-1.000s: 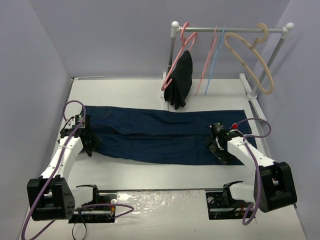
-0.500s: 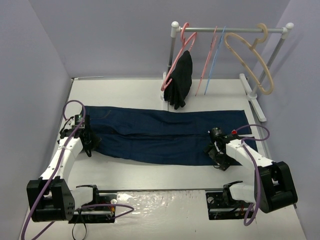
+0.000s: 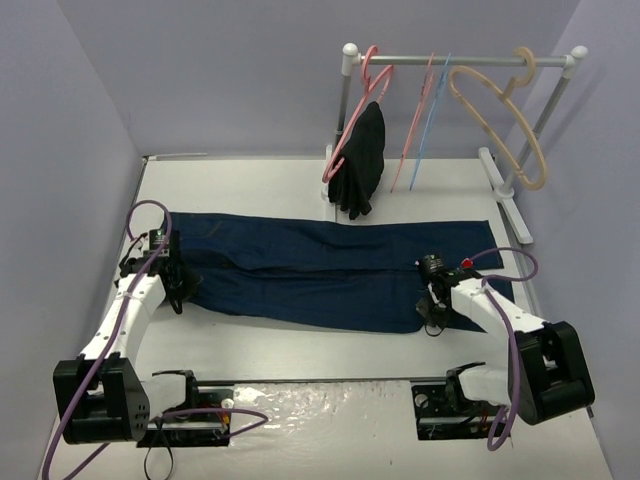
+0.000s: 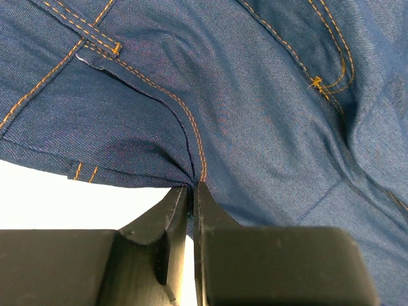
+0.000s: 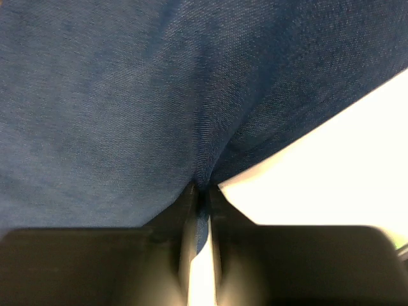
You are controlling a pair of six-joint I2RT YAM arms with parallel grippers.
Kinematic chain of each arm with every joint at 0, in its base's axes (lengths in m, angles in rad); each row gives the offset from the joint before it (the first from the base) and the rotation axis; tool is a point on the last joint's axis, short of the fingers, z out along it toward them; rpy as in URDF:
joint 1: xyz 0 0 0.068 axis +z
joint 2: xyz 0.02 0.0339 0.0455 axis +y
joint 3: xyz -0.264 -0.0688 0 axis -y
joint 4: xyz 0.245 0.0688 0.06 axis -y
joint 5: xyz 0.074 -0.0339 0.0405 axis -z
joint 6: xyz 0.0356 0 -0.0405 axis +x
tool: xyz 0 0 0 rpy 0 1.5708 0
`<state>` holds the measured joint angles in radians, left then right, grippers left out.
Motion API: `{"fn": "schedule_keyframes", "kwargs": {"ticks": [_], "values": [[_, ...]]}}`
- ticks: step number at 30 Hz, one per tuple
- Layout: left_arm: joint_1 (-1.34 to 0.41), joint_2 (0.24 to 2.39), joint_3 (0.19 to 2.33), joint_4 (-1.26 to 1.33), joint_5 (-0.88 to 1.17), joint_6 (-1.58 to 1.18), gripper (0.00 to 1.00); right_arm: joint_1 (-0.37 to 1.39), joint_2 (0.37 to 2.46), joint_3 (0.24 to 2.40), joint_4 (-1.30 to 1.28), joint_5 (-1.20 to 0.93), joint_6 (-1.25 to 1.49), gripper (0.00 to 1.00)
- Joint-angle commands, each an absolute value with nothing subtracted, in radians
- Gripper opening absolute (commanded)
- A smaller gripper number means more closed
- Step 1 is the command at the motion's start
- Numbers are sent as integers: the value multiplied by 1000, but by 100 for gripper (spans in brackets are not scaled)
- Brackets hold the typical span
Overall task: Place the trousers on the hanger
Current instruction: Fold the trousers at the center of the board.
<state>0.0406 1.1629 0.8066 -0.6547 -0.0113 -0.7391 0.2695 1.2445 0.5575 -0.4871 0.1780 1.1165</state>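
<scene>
Denim trousers (image 3: 320, 272) lie flat on the table (image 3: 300, 350), long axis left-right, waist pointing left. Left gripper (image 4: 191, 191) clamps their near waist edge, right gripper (image 5: 203, 191) the near edge by the hems.

1. Classification: a robot test cell in a laboratory.
2. Enclosure: plain pale-violet walls (image 3: 230, 70) close off the left, far and right sides of a white table (image 3: 260, 185).
3. Equipment: a left arm (image 3: 125, 310) and a right arm (image 3: 500, 315), both white, are bolted at the near table edge. Purple cables (image 3: 516, 350) run in exposed loops.
4. Props: a small garment rail (image 3: 480, 58) stands at the far right. It carries pink hangers (image 3: 372, 75), a light-blue hanger (image 3: 431, 120), a beige hanger (image 3: 541, 165) and a black garment (image 3: 362, 160).
5. Work piece: the trousers (image 3: 320, 270) lie flat across the table between the arms.
</scene>
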Motion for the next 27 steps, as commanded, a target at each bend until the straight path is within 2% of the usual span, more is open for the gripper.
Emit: {"fn": "schedule_keyframes", "kwargs": {"ticks": [1,11,15,21,27], "values": [[49,1125,901,-670,-40,-721,0,276,1291,574,-489,230,1075,0],[53,991,997,-831,-145,-691,0,276,1200,806,-671,354,861,0],[54,890,1016,-970,-223,-714,0,273,1112,880,-784,427,775,0],[52,718,1066,-1183,-304,-744,0,275,964,896,-876,405,742,0],[38,662,1123,-1320,-385,-745,0,273,907,966,-954,383,698,0]]}}
